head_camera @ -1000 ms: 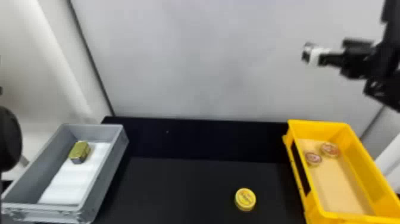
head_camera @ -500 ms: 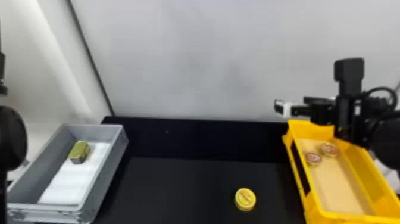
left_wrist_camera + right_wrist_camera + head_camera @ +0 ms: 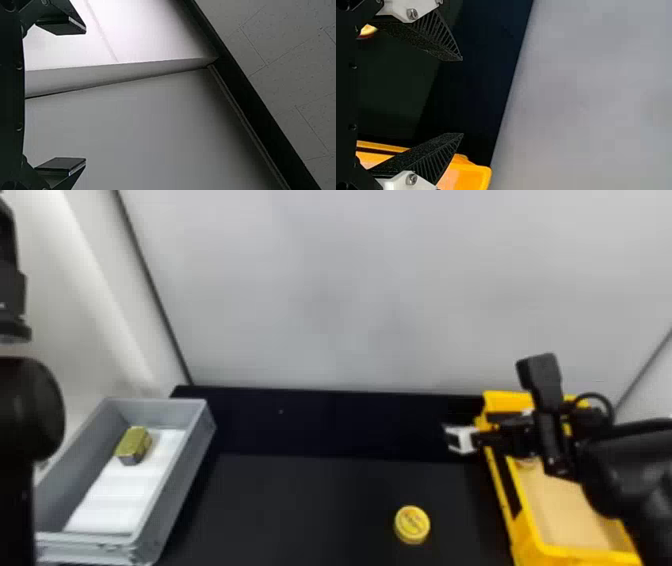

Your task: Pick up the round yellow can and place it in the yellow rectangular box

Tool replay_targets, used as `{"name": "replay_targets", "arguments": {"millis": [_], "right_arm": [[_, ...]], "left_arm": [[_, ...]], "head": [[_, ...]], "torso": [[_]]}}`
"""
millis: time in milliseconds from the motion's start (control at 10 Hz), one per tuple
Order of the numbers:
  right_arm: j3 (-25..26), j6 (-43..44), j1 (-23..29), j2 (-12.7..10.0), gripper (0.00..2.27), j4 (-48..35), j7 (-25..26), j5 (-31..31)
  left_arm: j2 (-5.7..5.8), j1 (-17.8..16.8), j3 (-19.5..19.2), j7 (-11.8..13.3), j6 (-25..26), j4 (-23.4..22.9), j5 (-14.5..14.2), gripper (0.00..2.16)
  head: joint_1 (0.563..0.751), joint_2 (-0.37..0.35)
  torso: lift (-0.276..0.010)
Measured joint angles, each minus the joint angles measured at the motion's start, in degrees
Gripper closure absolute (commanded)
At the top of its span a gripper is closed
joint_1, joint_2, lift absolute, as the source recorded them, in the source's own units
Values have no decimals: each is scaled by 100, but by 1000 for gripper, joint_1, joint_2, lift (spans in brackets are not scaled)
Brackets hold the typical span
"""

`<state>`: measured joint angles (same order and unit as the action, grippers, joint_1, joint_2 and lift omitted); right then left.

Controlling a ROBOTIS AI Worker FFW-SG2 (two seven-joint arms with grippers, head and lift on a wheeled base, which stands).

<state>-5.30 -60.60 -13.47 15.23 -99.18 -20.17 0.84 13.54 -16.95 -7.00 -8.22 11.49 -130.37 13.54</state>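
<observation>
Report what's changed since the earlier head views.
The right arm's black gripper moved down and leftward in the head view, its arm now across the yellow rectangular box. The black left arm shifted slightly rightward. Nothing was grasped or released. Unmoved: round yellow can, yellow box, grey rectangular box, gold-green block inside it.

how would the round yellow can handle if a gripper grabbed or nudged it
The round yellow can looks like a rigid tin, so it would probably keep its shape when squeezed. Low and lying flat on the black table, it would likely slide rather than tip if nudged. Its round side might roll if it ended up on edge.
</observation>
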Motion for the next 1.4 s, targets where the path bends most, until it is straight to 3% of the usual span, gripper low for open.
{"name": "replay_targets", "arguments": {"millis": [300, 900, 1400], "right_arm": [[-243, 219, 89, -74, 113, 543, -379, -148], [-352, 536, 72, -436, 113, 1407, -1074, -590], [-501, 557, 98, -517, 102, 1614, -1357, -693]], "left_arm": [[-83, -124, 128, -11, -80, 126, -32, 114], [-180, -318, 309, -30, -186, 287, -60, 114], [-166, -289, 271, -31, -220, 320, -85, 114]], "head": [[663, 54], [663, 54], [663, 54]], "torso": [[-10], [-10], [-10]]}}
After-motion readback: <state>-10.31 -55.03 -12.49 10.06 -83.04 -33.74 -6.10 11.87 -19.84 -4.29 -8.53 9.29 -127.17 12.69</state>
